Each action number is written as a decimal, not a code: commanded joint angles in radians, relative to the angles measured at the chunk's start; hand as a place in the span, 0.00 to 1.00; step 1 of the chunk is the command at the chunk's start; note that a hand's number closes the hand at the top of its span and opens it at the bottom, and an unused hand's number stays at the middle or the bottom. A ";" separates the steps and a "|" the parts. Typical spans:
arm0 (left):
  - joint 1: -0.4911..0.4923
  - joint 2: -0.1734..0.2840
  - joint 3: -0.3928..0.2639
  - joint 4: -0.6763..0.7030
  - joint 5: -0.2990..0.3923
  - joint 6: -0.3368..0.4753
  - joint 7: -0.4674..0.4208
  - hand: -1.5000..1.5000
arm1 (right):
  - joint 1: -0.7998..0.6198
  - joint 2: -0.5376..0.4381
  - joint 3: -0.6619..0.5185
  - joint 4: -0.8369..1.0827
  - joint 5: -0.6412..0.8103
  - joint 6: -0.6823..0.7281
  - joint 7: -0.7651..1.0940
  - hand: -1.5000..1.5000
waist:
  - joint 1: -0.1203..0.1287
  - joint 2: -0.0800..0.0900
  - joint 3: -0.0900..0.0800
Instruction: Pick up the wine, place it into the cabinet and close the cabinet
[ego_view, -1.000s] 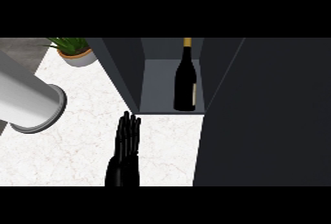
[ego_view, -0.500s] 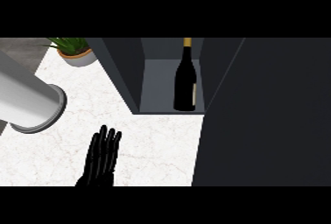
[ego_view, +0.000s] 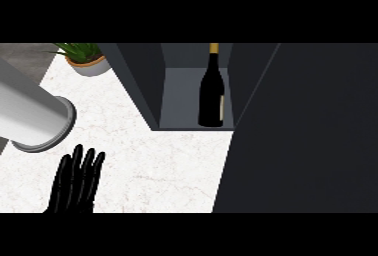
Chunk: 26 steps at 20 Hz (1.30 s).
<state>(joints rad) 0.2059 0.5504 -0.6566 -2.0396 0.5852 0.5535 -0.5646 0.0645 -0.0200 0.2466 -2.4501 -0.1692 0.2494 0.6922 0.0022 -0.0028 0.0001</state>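
Note:
The wine bottle (ego_view: 212, 90) is dark with a gold cap and stands upright inside the open grey cabinet (ego_view: 181, 102), on its floor near the right wall. The cabinet's dark door (ego_view: 303, 130) stands open and fills the right side of the view. My left hand (ego_view: 74, 185) is low at the left over the white marble counter (ego_view: 162, 165), well clear of the cabinet, with straight fingers pointing up and nothing in it. My right hand does not show.
A large grey cylinder (ego_view: 29, 117) lies across the left edge above my hand. A potted green plant (ego_view: 85, 60) stands at the counter's back left, beside the cabinet's left wall.
My left hand has drawn back from in front of the cabinet, moving down and to the left. The wine bottle stays standing in the cabinet, and the door has moved slightly.

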 joint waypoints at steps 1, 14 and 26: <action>0.084 0.074 0.095 -0.093 0.046 -0.029 -0.005 0.00 | 0.059 0.017 0.063 -0.095 -0.123 -0.009 0.070 1.00 | 0.007 -0.002 0.000; 0.158 0.138 0.352 -0.030 0.203 -0.244 -0.013 0.00 | 0.007 0.020 0.557 -0.125 0.121 -0.099 0.089 1.00 | -0.004 -0.004 -0.002; 0.225 0.232 0.561 0.010 0.319 -0.428 0.024 0.00 | -0.181 0.018 0.780 0.042 0.288 -0.429 0.049 1.00 | 0.011 -0.007 -0.004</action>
<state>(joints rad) 0.4272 0.7445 -0.1667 -2.0449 0.8544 0.1862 -0.5630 -0.0189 -0.0388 0.8250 -2.4207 0.0576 -0.1032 0.7396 0.0059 -0.0096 -0.0027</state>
